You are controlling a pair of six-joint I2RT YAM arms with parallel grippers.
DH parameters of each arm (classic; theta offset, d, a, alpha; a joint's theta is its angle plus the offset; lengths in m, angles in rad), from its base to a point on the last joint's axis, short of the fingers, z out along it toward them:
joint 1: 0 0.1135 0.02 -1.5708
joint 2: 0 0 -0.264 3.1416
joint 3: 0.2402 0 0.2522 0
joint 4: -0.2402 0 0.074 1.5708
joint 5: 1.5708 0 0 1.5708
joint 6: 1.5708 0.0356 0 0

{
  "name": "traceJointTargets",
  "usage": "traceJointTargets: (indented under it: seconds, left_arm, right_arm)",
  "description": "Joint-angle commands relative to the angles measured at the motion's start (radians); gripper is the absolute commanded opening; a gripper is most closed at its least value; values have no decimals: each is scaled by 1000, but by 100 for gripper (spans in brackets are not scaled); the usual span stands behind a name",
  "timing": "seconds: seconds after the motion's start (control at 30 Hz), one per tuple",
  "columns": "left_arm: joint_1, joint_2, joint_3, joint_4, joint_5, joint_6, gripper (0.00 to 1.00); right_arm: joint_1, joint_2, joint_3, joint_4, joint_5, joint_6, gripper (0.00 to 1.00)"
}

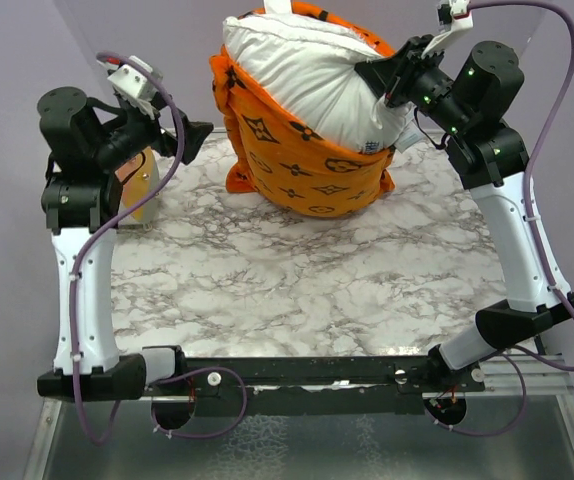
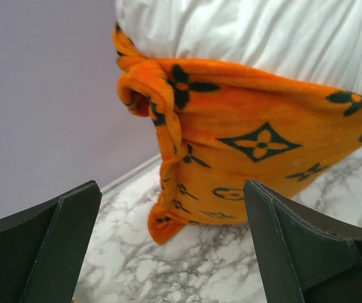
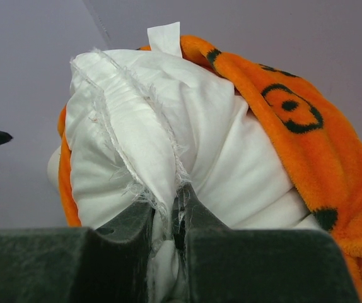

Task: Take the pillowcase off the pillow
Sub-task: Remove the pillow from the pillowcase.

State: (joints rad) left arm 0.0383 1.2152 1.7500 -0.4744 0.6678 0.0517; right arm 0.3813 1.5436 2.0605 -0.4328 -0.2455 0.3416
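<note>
The white pillow [image 1: 302, 70] stands at the back of the table, its upper part bare and its lower part wrapped in the orange pillowcase [image 1: 312, 170] with black motifs. My right gripper [image 1: 382, 85] is shut on the pillow's frayed seam at its right end, and the white cloth is pinched between the fingers [image 3: 171, 214]. The pillow [image 3: 168, 126] bulges above them, with the pillowcase [image 3: 294, 126] draped behind. My left gripper [image 1: 195, 140] hangs open to the left of the pillowcase, apart from it. Its wrist view shows wide, empty jaws [image 2: 171, 246] facing the bunched corner of the pillowcase [image 2: 256, 139] and the pillow [image 2: 263, 31] above.
The marble tabletop [image 1: 297, 290] stretches in front of the pillow. A cream and amber object [image 1: 142, 190] stands at the left edge beside the left arm. A plain purple wall [image 1: 27, 50] backs the table. A small white tag [image 3: 165, 38] sticks up from the pillow.
</note>
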Motion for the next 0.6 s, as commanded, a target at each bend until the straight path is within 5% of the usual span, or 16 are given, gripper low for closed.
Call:
traceJointTargets:
  seconds: [0.0,0.47,0.57]
  left_arm:
    - [2,110,-2,-28,138,9,99]
    - [-1,298,119,89,292,-118,88]
    - [-3,314,136,108,286,-128,78]
  right_arm:
    - [-6,-6,29,91,-12,28,1]
    - [-6,-5,6,103,-177,59,1]
    - [-5,-1,11,105,-202,72,1]
